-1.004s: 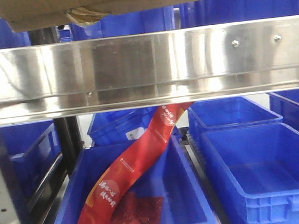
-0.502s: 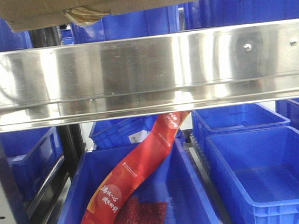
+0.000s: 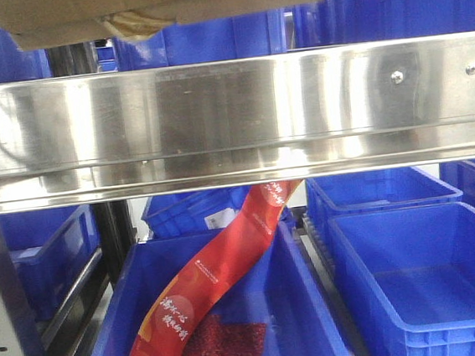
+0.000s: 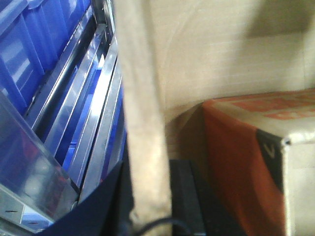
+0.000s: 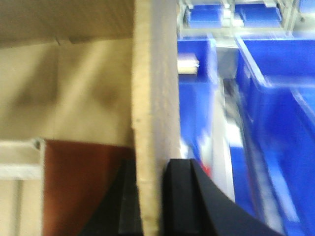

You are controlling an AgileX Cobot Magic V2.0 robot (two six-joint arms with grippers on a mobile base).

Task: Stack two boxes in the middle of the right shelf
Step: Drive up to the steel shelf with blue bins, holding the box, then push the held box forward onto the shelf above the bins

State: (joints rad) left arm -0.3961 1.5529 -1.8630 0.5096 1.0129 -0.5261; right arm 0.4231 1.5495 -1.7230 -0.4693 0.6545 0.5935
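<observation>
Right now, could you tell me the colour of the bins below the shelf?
Blue bins, clearest in the front-facing view.

Shelf rail (image 3: 232,120): wide polished steel band crossing the whole front view, two screws near its right end
Red banner (image 3: 221,272): long printed strip hanging diagonally from behind the rail into the centre blue bin (image 3: 317,305)
Right bin (image 3: 424,278): just beside the centre one
Upright (image 3: 2,310): perforated, lower left
</observation>
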